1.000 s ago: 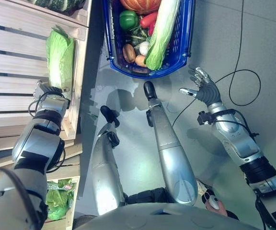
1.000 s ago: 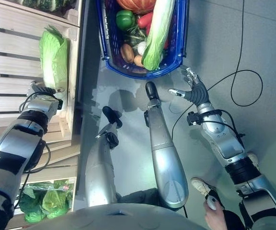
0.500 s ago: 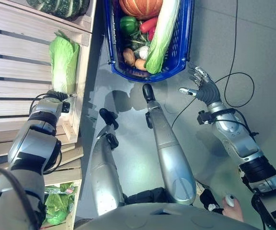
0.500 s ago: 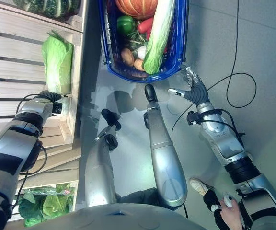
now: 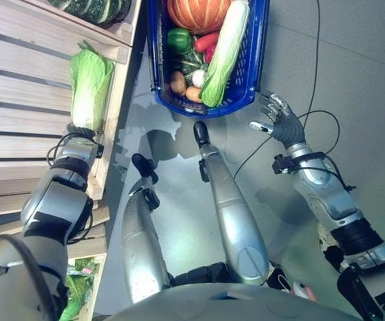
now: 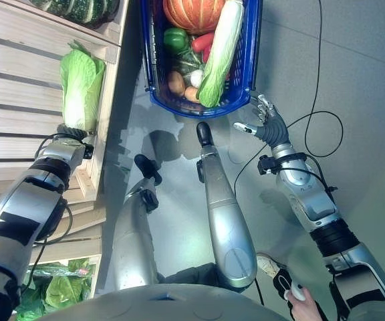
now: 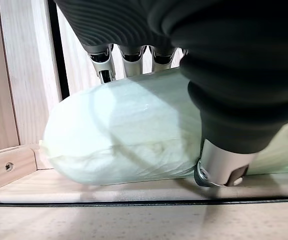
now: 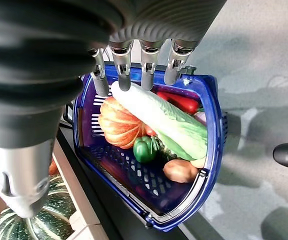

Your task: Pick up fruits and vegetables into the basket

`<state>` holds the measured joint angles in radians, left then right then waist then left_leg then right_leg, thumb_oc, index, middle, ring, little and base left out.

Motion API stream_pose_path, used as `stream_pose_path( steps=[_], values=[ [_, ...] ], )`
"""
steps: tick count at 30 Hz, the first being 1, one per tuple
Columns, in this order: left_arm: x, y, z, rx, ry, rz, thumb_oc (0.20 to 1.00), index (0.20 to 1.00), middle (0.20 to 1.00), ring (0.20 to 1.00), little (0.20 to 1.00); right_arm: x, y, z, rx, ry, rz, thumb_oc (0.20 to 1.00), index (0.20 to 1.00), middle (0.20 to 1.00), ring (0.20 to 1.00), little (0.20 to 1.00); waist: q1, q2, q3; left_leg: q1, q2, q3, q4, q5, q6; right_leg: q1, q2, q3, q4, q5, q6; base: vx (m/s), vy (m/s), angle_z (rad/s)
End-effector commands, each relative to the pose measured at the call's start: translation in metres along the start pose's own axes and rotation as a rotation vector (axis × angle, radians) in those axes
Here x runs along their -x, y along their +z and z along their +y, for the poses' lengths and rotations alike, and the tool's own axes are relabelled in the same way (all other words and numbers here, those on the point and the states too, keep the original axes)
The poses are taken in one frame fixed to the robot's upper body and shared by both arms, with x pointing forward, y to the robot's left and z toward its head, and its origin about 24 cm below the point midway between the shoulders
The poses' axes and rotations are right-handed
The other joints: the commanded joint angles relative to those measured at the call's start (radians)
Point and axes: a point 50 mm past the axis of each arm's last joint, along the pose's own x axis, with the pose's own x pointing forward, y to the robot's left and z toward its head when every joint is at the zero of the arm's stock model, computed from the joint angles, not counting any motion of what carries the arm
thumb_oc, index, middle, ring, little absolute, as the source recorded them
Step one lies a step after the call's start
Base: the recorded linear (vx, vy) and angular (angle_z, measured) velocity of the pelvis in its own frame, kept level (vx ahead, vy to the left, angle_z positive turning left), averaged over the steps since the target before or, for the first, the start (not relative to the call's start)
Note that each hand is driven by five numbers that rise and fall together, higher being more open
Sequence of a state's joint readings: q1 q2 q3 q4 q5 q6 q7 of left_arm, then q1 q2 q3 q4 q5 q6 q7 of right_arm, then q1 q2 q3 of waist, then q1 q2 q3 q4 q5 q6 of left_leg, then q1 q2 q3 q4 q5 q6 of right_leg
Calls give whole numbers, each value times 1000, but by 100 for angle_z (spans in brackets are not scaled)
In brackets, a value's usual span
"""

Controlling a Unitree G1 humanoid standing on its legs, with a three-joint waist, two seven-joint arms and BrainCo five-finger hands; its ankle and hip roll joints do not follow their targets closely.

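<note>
The left hand [image 5: 79, 142] grips the pale stem end of a napa cabbage [image 5: 88, 81] lying on the slatted wooden shelf [image 5: 25, 80], fingers down one side of it and thumb down the other. The right hand [image 5: 277, 120] hangs with fingers spread above the grey floor [image 5: 353, 80], just beside the blue basket [image 5: 256, 60]. In the basket lie a second long cabbage [image 5: 224, 55], a pumpkin [image 5: 196, 12], a green pepper [image 5: 178, 39], a red pepper [image 5: 206, 41] and a potato [image 5: 178, 83]. A dark striped squash [image 5: 99, 8] sits at the shelf's far edge.

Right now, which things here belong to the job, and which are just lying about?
Job: pale green napa cabbage on the wooden slatted shelf, left robot hand curled round its base; blue plastic basket, already holding produce; right robot hand, open beside it.
Lying about: dark green striped squash; bagged leafy greens.
</note>
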<state>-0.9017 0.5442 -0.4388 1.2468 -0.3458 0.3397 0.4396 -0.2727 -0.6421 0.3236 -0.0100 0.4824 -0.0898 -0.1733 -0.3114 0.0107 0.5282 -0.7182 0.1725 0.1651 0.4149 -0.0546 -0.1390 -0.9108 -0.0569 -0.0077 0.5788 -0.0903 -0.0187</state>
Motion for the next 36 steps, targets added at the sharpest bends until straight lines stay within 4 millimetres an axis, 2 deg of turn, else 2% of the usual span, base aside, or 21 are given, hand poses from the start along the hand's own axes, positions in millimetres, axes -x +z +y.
stream_pose_path(
  steps=[1, 7, 11, 12, 20, 24, 29, 33, 36],
  values=[
    [12, -39, -41, 14, -74, 74, 200, 200, 200, 200, 200, 9, 3, 12, -66, 1, -70, 1000, 1000, 1000, 1000, 1000, 18, -48, -8, -15, -34, 39, 31, -52, 74, 25, 29, 15, 6, -69, 53, -12, -16, 3],
    [16, -49, -47, 42, -66, 11, 200, 200, 200, 200, 200, 17, 2, 13, -57, -7, -85, 1000, 1000, 1000, 1000, 1000, 43, -38, -8, 86, -38, 26, -13, -39, 70, 124, 9, -2, -11, -79, 65, -3, 0, 3],
    [21, -64, -53, 28, -84, -30, 200, 200, 200, 200, 200, 22, 1, 14, -47, 3, -78, 1000, 1000, 1000, 1000, 1000, 61, -27, -8, 192, -41, 13, -60, -29, 67, 225, -9, -11, -40, -84, 77, -6, 26, 16],
    [22, -65, -54, 36, -86, -43, 200, 200, 200, 200, 200, 23, 2, 14, -46, 9, -80, 1000, 1000, 1000, 1000, 1000, 66, -24, -8, 200, -39, 20, -83, 6, 72, 234, -11, -16, -66, -50, 72, -61, 21, 21],
    [43, -91, -68, 67, -141, -154, 200, 200, 200, 200, 200, 37, -11, 22, -58, 82, 26, 1000, 1000, 1000, 1000, 1000, 109, -9, -8, 401, -51, -8, -183, 22, 68, 454, -37, -33, -161, -45, 92, 15, 26, 10],
    [60, -101, -74, 98, -156, -246, 200, 200, 200, 200, 200, 46, -16, 23, -140, 91, 62, 1000, 1000, 1000, 1000, 1000, 132, 0, -50, 465, -57, -21, -228, 26, 70, 538, -45, -43, -217, -43, 97, 60, 28, 5],
    [76, -103, -59, 116, -170, -396, 200, 200, 200, 200, 200, 56, -14, 28, -253, 114, 58, 1000, 1000, 1000, 1000, 1000, 169, 5, -109, 545, -62, -35, -290, 31, 68, 646, -51, -60, -296, -38, 103, 77, -1, 9],
    [91, -91, -45, 129, -200, -550, 200, 200, 200, 200, 200, 59, -10, 40, -370, 173, 50, 1000, 1000, 1000, 1000, 1000, 210, 6, -171, 611, -69, -50, -333, 31, 70, 739, -58, -79, -355, -34, 109, 102, -10, 11],
    [101, -84, -42, 119, -230, -626, 200, 200, 200, 200, 200, 59, -7, 50, -432, 206, 52, 1000, 1000, 1000, 1000, 1000, 235, 8, -212, 637, -71, -61, -349, 32, 72, 777, -62, -92, -380, -26, 112, 87, -7, 15]
  ],
)
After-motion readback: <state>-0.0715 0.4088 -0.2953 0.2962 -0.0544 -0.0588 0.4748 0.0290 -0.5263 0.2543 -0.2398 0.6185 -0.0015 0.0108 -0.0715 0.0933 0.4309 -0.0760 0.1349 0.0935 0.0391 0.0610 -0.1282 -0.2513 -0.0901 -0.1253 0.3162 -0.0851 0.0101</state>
